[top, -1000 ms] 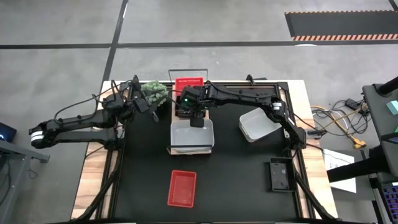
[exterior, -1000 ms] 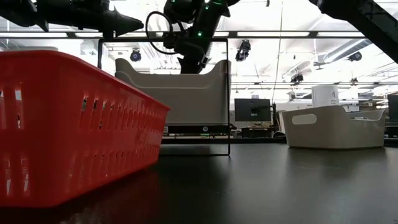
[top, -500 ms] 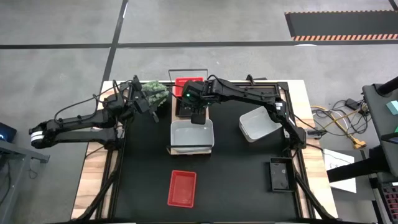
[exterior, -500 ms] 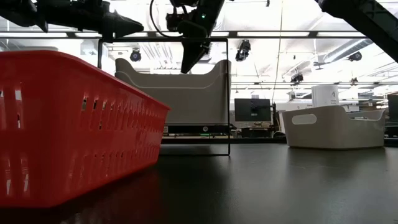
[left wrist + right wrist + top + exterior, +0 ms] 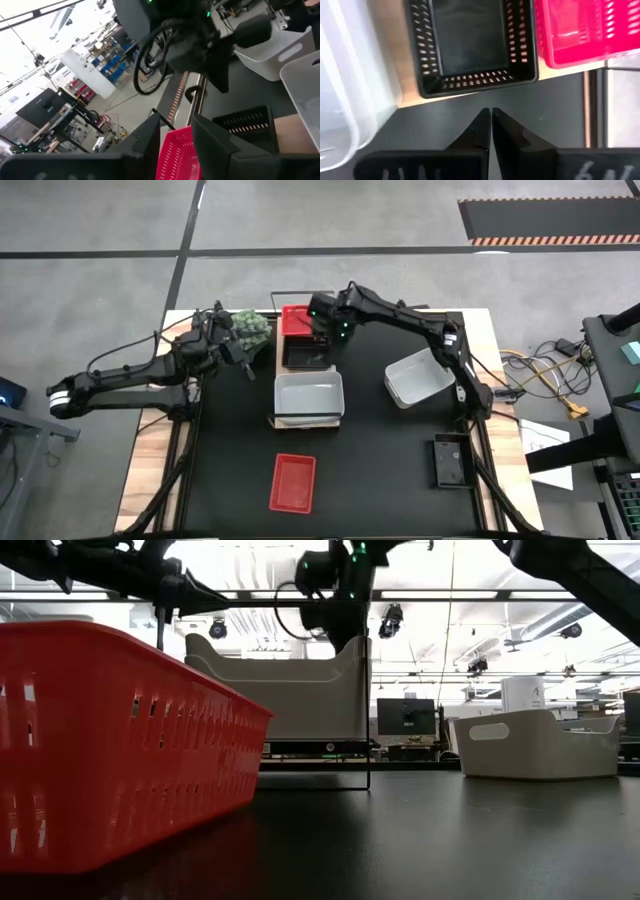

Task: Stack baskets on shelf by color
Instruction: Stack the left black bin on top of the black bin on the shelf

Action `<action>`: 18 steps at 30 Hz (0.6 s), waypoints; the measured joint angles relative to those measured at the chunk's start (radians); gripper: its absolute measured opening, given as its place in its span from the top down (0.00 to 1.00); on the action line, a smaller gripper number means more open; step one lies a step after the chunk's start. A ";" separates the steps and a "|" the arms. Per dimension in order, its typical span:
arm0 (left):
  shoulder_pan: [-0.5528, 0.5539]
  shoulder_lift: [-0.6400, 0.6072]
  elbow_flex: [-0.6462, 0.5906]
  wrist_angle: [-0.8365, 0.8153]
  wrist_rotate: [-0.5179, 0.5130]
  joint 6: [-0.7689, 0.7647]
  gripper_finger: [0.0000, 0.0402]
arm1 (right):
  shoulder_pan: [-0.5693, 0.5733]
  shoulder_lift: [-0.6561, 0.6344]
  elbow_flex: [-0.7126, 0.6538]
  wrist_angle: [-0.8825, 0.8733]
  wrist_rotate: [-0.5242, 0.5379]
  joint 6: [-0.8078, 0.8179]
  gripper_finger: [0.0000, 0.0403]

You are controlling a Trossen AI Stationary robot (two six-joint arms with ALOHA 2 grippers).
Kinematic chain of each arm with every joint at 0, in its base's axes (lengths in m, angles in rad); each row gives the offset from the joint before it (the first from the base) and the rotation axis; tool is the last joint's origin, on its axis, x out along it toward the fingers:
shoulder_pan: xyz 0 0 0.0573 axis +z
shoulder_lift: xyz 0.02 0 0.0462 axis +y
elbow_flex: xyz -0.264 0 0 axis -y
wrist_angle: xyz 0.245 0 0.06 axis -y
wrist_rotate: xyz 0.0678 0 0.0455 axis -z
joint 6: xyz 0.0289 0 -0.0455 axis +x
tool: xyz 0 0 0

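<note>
1. Hovering above the far part of the shelf (image 5: 279,358), the right gripper (image 5: 488,131) has its fingers pressed together with nothing between them; the black basket (image 5: 470,42) sits on the wood just to the left of it, with a red basket (image 5: 580,30) just beside.
2. The left gripper (image 5: 222,330) waits at the table's far left corner by the green plant (image 5: 248,327); in its wrist view its fingers (image 5: 150,142) stand apart with nothing between them.
3. On the near part of the shelf rests a white basket (image 5: 309,397). Still loose on the table are another white basket (image 5: 417,378) to the right, a second red basket (image 5: 293,482) near the front, and another black basket (image 5: 449,462) at the front right.
4. The step in hand looks like going for the next loose basket. To do it well, the right arm should probably rise clear of the shelf's wire frame first, open its fingers before descending, and pinch one wall of the chosen basket near its middle so it hangs level.
5. Match it to its colour on the shelf and lower it squarely, since a tilted basket may jam rather than nest.
6. The tabletop (image 5: 370,460) is matt black with pale wood edges; beyond it, the low view shows a bright workshop with ceiling lights and monitors.
</note>
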 joint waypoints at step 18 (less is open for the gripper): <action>0.000 0.002 0.000 -0.006 0.000 -0.003 0.76 | -0.121 0.002 -0.225 0.262 -0.086 -0.050 0.98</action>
